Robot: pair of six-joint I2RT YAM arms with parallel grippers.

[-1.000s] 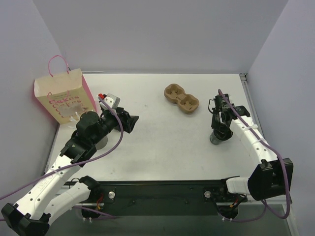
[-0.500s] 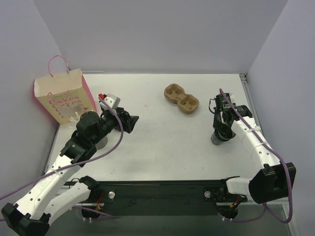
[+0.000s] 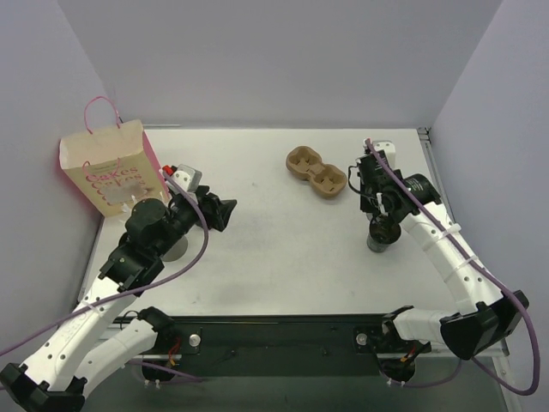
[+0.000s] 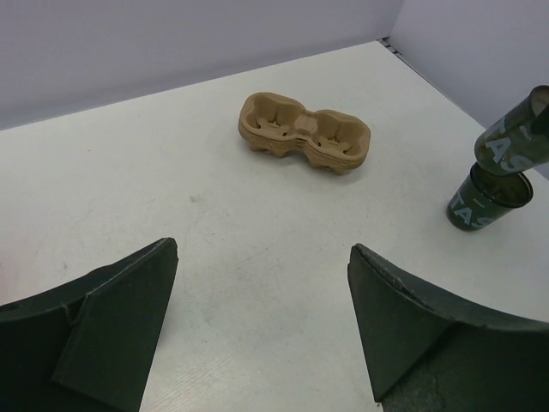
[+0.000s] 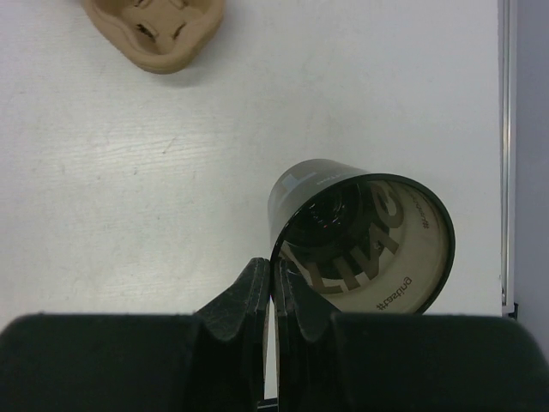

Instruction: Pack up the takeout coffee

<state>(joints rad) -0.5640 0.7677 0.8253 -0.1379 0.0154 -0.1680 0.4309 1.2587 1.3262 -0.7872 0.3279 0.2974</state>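
The pink-handled paper bag (image 3: 103,167) is seen standing upright at the far left, against the wall. Whether anything is inside cannot be told from these views. Just right of it, a greyish round cup (image 3: 178,250) is mostly hidden under the left forearm. It is standing on the table and touched by neither gripper; its lid cannot be made out. The left gripper (image 4: 262,253) is held spread wide and empty, above the table and aimed toward the middle. The moulded pulp two-cup carrier (image 3: 316,172) is found further right, toward the back, with both wells empty. At the right, the right gripper (image 5: 271,275) is pressed together on the rim of a dark green lidless cup (image 5: 360,232). That cup is held tilted over a second dark green cup (image 4: 489,199) that stands on the table. Whether the two touch cannot be told.

Progress is judged as early. The coffee is not shown in the carrier, and nothing is shown being put into the bag. Loading the held cup appears to be left to do.
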